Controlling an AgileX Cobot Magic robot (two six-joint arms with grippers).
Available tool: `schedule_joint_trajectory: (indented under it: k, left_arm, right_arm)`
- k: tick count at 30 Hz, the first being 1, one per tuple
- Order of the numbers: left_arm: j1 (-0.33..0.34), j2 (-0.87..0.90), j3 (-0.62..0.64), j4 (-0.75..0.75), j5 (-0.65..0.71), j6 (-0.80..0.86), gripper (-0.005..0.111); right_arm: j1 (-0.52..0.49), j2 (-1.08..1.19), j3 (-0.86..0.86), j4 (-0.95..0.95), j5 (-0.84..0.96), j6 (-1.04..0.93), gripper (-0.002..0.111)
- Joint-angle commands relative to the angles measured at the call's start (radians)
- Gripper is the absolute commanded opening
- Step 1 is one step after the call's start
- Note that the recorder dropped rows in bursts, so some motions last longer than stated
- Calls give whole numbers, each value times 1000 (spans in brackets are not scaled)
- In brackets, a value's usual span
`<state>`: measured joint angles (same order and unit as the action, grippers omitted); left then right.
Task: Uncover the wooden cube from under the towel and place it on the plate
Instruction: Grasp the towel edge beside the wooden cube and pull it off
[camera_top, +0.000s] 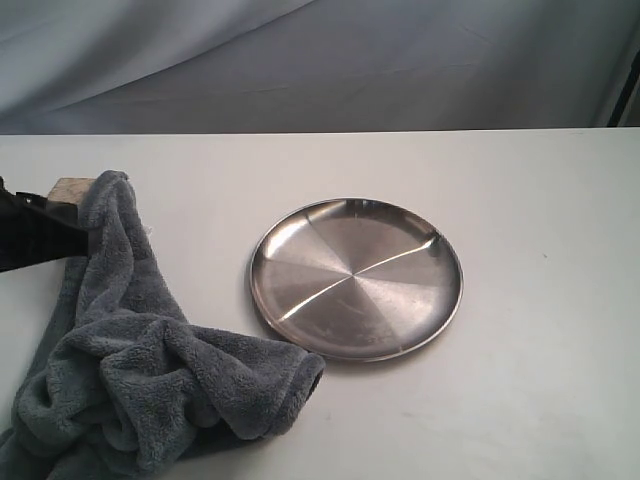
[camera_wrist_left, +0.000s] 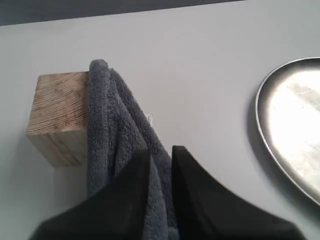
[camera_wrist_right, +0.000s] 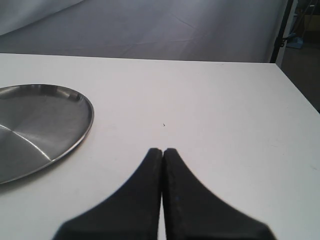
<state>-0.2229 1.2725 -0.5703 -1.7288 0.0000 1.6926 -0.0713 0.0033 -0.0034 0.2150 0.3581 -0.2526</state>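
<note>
The dark grey towel (camera_top: 140, 350) lies bunched at the table's left front, one end raised. My left gripper (camera_top: 70, 232) is opening above that raised fold, holding nothing yet; in the left wrist view the towel (camera_wrist_left: 115, 130) shows between the black fingers (camera_wrist_left: 135, 175) of the gripper (camera_wrist_left: 161, 152). The wooden cube (camera_top: 72, 188) peeks out behind the fold, its pale grained faces (camera_wrist_left: 57, 115) bare beside the cloth. The steel plate (camera_top: 355, 277) sits at the table's middle and holds nothing. My right gripper (camera_wrist_right: 162, 152) is shut on nothing, hovering over bare table right of the plate (camera_wrist_right: 40, 125); it does not show in the exterior view.
The white table (camera_top: 540, 330) ends at a far edge in front of a grey cloth backdrop (camera_top: 320, 60). Its right edge (camera_wrist_right: 300, 100) shows in the right wrist view, with a dark stand beyond it.
</note>
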Motion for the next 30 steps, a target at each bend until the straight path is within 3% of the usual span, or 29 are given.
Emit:
schedule_joint_trajectory:
  k: [1,2,3,8,11,16,30]
  left_arm:
    - [-7,131,-71,23,-35,-10,52]
    - [-7,194,-101,23,-61,-17,65]
    - [-7,222,-122,10,-68,-20,68]
    - [-7,399,-296,11,-61,-18,69]
    - [-7,467,-356,11,-128,-18,69]
    - [-7,504,-366,70,-273,-11,69]
    - [2,531,-366,116,-194,-16,69]
  right_arm:
    - [1,-3,3,5,-13,-1,0]
    - [1,-3,3,5,-13,-1,0]
    - [1,-3,3,5,-13,-1,0]
    - [1,-3,3,5,-13,-1,0]
    - [1,-3,3,5,-13,-1,0]
    - [1,-3,3,5,-13,-1,0]
    - [1,-3,3,5,-13,-1,0]
